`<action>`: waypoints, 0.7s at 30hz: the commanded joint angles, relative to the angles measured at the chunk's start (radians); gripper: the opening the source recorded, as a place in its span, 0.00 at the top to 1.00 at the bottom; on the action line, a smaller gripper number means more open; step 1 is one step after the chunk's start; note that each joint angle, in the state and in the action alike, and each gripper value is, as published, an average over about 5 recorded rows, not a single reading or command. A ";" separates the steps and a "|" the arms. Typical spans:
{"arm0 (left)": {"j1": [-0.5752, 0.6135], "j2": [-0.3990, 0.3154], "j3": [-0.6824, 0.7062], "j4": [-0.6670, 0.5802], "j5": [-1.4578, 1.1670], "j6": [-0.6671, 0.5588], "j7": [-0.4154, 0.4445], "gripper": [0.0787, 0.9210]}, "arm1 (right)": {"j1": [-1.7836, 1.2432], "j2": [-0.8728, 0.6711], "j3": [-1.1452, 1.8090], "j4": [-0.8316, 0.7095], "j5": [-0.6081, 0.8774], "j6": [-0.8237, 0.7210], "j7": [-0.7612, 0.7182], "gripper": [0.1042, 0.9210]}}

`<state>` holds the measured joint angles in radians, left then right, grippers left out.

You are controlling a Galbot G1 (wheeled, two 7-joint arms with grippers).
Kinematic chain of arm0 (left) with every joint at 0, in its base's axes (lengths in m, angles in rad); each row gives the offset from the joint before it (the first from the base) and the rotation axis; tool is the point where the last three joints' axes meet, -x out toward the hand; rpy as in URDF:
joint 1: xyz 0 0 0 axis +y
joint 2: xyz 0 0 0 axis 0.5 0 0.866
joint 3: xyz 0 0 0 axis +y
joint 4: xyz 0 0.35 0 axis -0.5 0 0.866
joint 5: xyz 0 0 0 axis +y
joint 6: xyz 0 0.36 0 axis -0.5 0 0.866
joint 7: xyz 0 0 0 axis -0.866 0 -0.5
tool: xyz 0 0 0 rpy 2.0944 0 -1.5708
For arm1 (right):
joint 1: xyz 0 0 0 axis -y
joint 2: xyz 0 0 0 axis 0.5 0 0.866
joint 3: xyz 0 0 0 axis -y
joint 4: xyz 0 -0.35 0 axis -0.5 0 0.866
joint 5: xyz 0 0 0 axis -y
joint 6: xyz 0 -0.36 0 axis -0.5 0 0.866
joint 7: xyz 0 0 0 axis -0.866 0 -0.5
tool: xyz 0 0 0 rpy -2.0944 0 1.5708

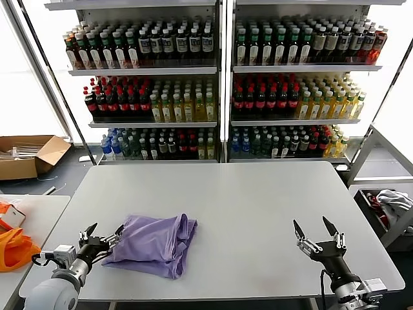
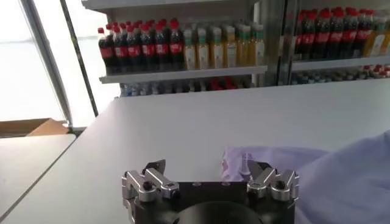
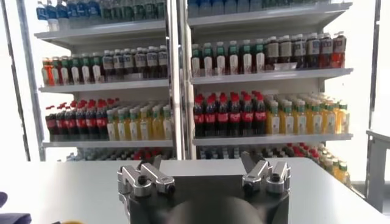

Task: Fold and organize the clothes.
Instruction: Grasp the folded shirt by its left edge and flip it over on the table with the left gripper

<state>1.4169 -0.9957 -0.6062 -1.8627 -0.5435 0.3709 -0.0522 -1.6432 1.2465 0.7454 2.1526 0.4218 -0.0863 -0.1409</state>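
The lavender T-shirt (image 1: 155,242) lies folded into a rumpled bundle on the white table (image 1: 245,206), near its front left. Its print does not show. My left gripper (image 1: 103,234) is open at the shirt's left edge, low over the table, one finger touching or just beside the fabric. In the left wrist view the gripper (image 2: 207,167) is open with the shirt (image 2: 341,176) beside and beyond one finger. My right gripper (image 1: 317,227) is open and empty over the front right of the table, far from the shirt; it also shows in the right wrist view (image 3: 201,163).
Shelves of bottled drinks (image 1: 219,84) stand behind the table. An orange cloth bag (image 1: 14,248) lies on a side table at the left. A cardboard box (image 1: 29,155) sits on the floor at the far left. A bin with grey-white and red cloth (image 1: 390,206) is at the right.
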 commanded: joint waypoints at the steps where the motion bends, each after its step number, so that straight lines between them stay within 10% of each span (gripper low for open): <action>1: 0.013 -0.010 0.008 0.045 0.014 0.007 -0.014 0.12 | 0.003 0.001 -0.007 0.005 -0.006 -0.002 0.001 0.12; 21: 0.014 -0.041 0.074 -0.004 0.019 0.003 -0.002 0.19 | 0.009 0.003 0.002 0.004 -0.003 -0.005 0.002 0.12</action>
<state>1.4310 -1.0316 -0.5460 -1.8694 -0.5295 0.3749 -0.0546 -1.6349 1.2493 0.7469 2.1585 0.4183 -0.0924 -0.1388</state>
